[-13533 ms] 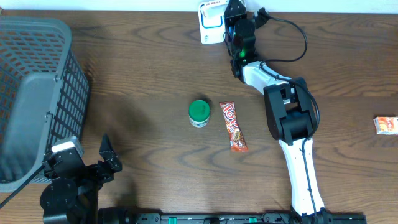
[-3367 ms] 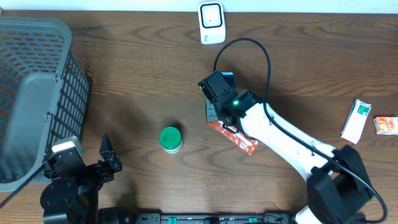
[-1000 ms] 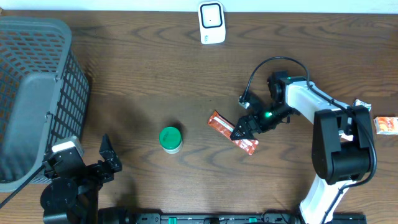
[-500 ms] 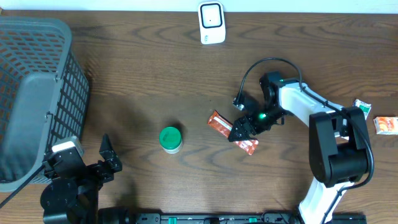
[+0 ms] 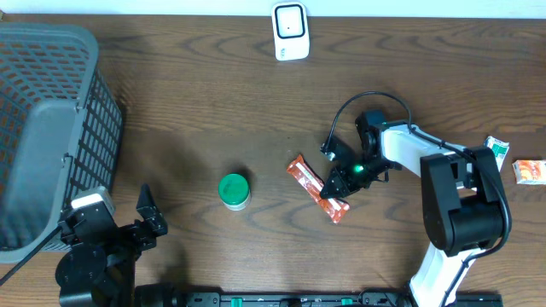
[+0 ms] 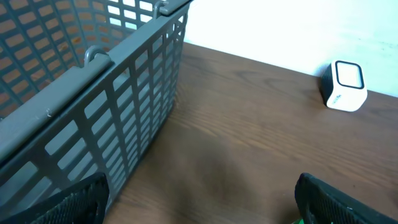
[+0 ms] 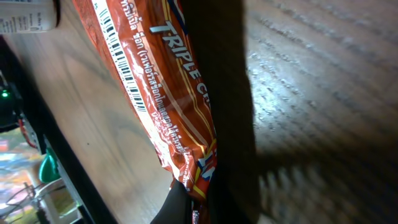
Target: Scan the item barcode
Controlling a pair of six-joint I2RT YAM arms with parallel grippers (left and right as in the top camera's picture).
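Candy bar (image 5: 304, 174) is lying on the brown table (image 5: 196, 94), a bit right of the middle in the picture from above. It is slanting from upper left to lower right. My right gripper (image 5: 333, 189) is pinching the candy bar near its lower right part. A green-lid jar (image 5: 233, 189) is sitting to the left of the bar, apart from it. The white scanner (image 5: 290, 31) is standing at the top middle, well apart from the bar. A gray basket (image 5: 94, 111) is filling the left side. My left gripper (image 5: 152, 217) is waiting at the lower left with nothing in it.

From the left wrist, I am seeing its two dark fingers (image 6: 68, 202) spread wide at the bottom corners. The basket wall is filling the upper left and the scanner is sitting at the upper right.

From the right wrist, the bar is running down the left half, with its barcode (image 7: 121, 68) facing the camera. The dark fingers (image 7: 180, 202) at the bottom are squeezing the wrapper partway along.
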